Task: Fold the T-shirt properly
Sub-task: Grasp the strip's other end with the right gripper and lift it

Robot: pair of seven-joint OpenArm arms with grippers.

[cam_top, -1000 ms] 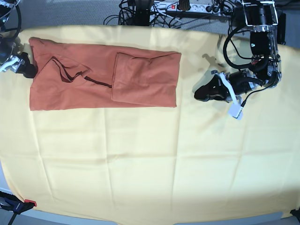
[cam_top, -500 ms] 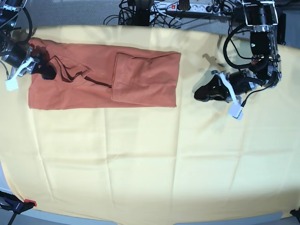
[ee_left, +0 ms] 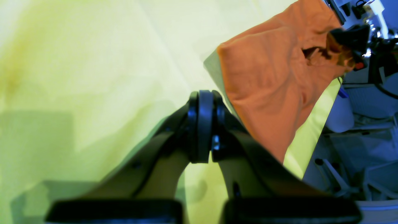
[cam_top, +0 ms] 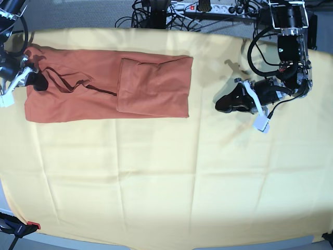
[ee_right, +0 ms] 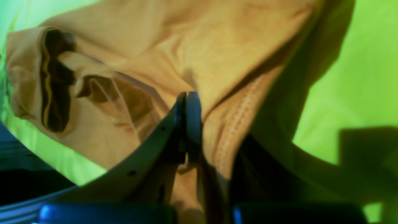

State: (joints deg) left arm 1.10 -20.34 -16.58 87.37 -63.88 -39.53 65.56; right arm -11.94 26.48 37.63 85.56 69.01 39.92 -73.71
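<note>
My right hand (cam_top: 32,79) is clamped on the T-shirt (cam_top: 106,86) at its far end; its long axis runs toward my left hand (cam_top: 225,103), pinched together, empty, well apart on the worktop (cam_top: 166,177).

Left arm (cam_top: 285,62): black housings w/ silver metal brackets showing at the joints; black cables looping along its outer side. Left gripper (cam_top: 225,103): matte black curved fingers (ee_left: 205,124), a white block w/ white bracket sitting behind them; wrist view showing small round screw recesses in each finger and a blue-tinted bar running across the finger bases. Right gripper (cam_top: 37,82): likewise black fingers (ee_right: 186,124) w/ white bracket and white block behind; screw holes dotting one finger in wrist view, blue sheen showing at base. Right arm mostly lying out of frame; black cable looping near it.
</note>
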